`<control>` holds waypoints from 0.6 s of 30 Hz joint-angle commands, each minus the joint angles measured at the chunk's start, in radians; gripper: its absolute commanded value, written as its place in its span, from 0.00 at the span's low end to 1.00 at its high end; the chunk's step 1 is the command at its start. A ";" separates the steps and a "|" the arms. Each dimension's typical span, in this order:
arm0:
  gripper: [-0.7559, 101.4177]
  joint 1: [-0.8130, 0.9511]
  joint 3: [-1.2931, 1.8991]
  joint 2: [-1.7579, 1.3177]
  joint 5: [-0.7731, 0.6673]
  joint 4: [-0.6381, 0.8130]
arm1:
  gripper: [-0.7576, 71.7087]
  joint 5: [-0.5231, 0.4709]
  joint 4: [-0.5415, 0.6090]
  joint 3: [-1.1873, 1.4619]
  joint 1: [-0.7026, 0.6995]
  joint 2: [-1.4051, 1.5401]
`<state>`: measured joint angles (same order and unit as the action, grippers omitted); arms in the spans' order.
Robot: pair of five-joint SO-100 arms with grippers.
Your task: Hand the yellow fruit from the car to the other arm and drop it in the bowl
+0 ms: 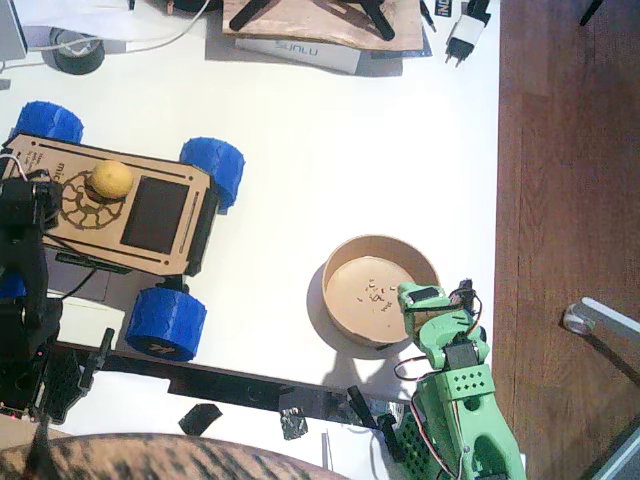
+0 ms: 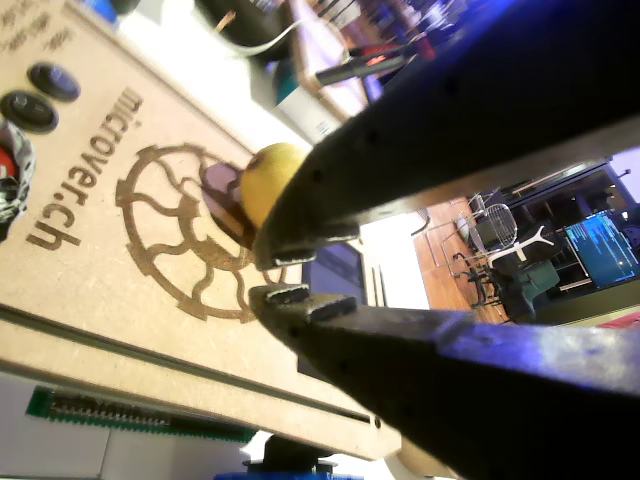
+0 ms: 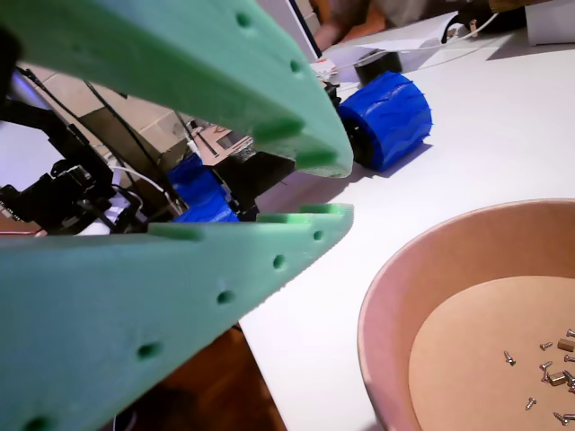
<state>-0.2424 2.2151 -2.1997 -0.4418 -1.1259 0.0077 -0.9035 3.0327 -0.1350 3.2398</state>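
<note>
The flat light-brown plywood car (image 1: 110, 205) with four chunky blue wheels carries the small matte yellow fruit (image 1: 111, 179), which rests on the cut-out wheel emblem (image 2: 190, 230) on the car's deck, beside the black rectangular panel (image 1: 154, 214). The main risk, as a judgement: the round fruit sits unrestrained on a flat deck, so an off-centre closure can nudge it to roll off the emblem or off the car; contact with the deck can also shift the wheeled car. The black left arm (image 1: 25, 290) stands at the car's left edge, its wrist reaching over the deck. In a wrist view the black left gripper (image 2: 285, 275) has its tips just beside the fruit, with only a narrow gap between them and nothing clamped; the gap looks too narrow to admit the fruit. The light green right arm (image 1: 460, 400) stands well apart from the car, its green right gripper (image 3: 323, 189) slightly parted and empty, just beside the rim of the round tan bowl (image 1: 338, 268), which holds only small screws and metal parts.
</note>
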 commanded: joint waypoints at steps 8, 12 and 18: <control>0.02 0.006 -0.255 0.104 0.008 -0.021 | 0.01 -0.015 -0.006 -0.006 -0.005 0.009; 0.24 0.017 -0.267 0.106 0.008 -0.029 | 0.01 -0.017 -0.006 -0.006 -0.005 0.009; 0.48 0.112 -0.270 0.184 0.008 -0.037 | 0.01 -0.017 -0.006 -0.006 -0.003 0.009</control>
<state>-0.1764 2.0049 -2.0433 -0.4418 -1.1490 0.0031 -0.9035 3.0327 -0.1350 3.2398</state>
